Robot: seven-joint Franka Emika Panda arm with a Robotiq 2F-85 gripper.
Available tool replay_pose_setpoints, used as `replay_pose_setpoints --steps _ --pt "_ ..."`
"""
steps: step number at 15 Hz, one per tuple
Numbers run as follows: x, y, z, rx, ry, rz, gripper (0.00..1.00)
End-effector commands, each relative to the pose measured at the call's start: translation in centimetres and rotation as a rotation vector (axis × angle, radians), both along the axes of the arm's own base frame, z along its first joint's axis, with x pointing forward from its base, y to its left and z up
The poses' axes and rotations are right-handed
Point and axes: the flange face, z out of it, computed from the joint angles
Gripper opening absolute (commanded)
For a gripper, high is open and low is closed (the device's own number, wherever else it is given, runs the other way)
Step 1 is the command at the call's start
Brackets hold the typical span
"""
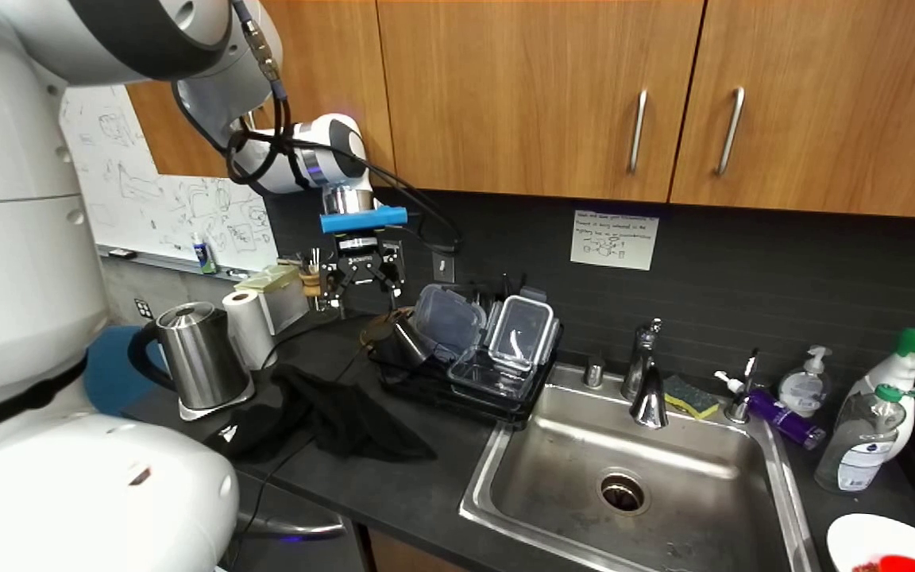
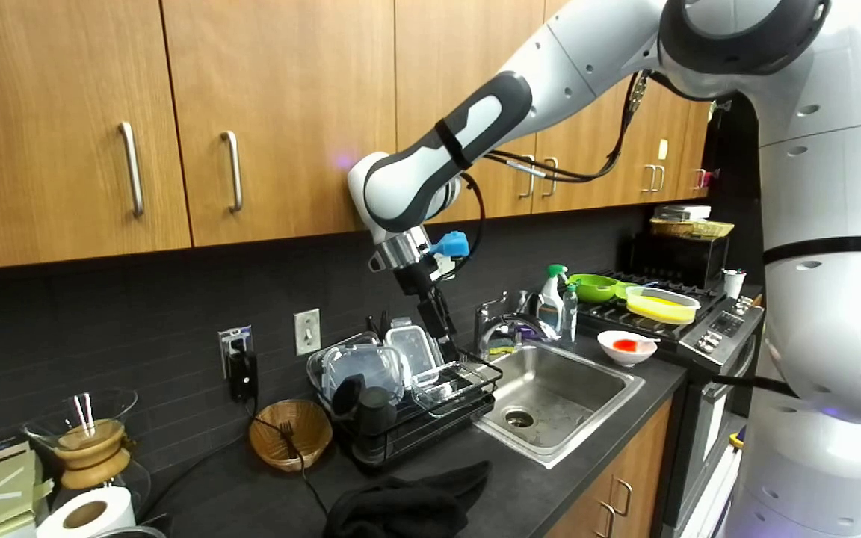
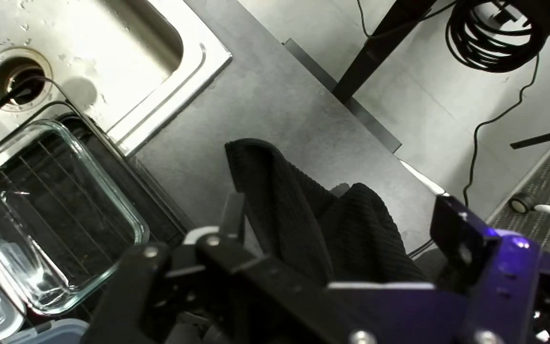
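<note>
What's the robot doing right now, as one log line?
gripper: open, empty, above counter | black cloth: rumpled on counter | dish rack: beside sink, holding clear containers

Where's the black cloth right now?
In an exterior view, the black cloth lies on the counter, left of the sink, near the kettle.

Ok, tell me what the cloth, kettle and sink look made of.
Cloth: soft matte black textile, fibre unclear; it folds loosely and shows fine ribs. Kettle: probably brushed steel, given its grey metallic sheen; the black handle looks like plastic. Sink: likely satin stainless steel, judging by its blurred bright reflections.
</note>
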Motion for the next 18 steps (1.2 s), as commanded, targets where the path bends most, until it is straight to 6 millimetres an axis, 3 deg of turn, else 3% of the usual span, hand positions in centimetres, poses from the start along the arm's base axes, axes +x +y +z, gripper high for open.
replay_pose_setpoints --steps 1,13,18 --pt "0.0 0.0 0.1 0.000 0.001 0.000 1.00" --pt "0.0 0.0 0.1 -0.001 0.002 0.000 1.00" --pt "1.5 0.4 -1.8 0.005 0.023 0.033 1.00"
